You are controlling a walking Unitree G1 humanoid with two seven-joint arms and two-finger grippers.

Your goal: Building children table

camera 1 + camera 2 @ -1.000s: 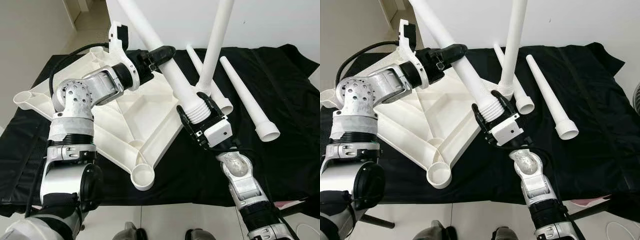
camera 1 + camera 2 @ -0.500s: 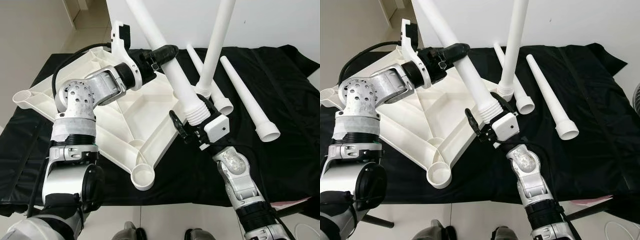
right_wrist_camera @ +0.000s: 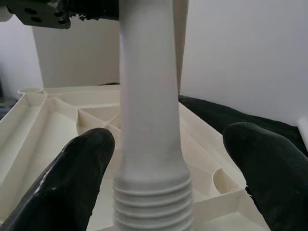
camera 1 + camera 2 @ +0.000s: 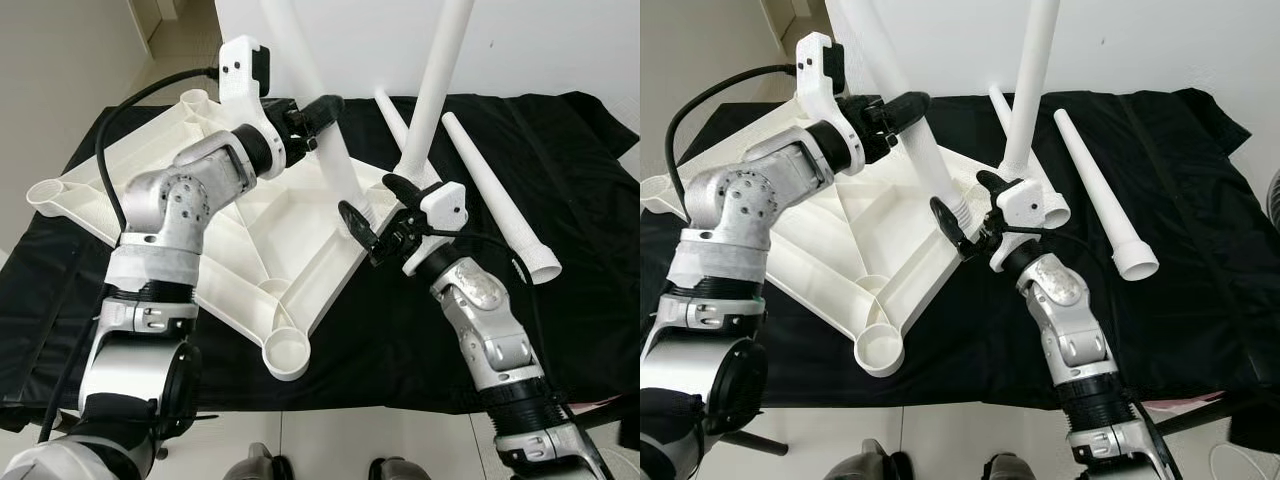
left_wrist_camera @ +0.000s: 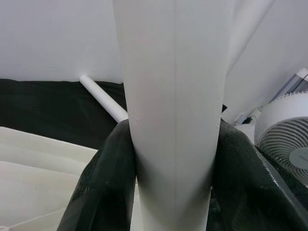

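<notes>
A second ago our right gripper was clamped round the threaded end of the table leg; now its jaws have let go and stand wide apart, one finger on each side of the ribbed collar without touching it, as the right wrist view shows. We judge that the right arm has finished steering the thread and that the leg is still held in the air over the upturned white tabletop, so the thread has not caught yet.

Our left gripper carries the leg alone, jaws clamped on its smooth shaft well above the thread, with the leg leaning up and away toward the wall. The tabletop lies underside-up on the black cloth covering the table. One leg already stands upright in the far right corner socket, and two spare legs lie on the cloth just beyond, toward the table's right edge. The near corner socket is unfilled.
</notes>
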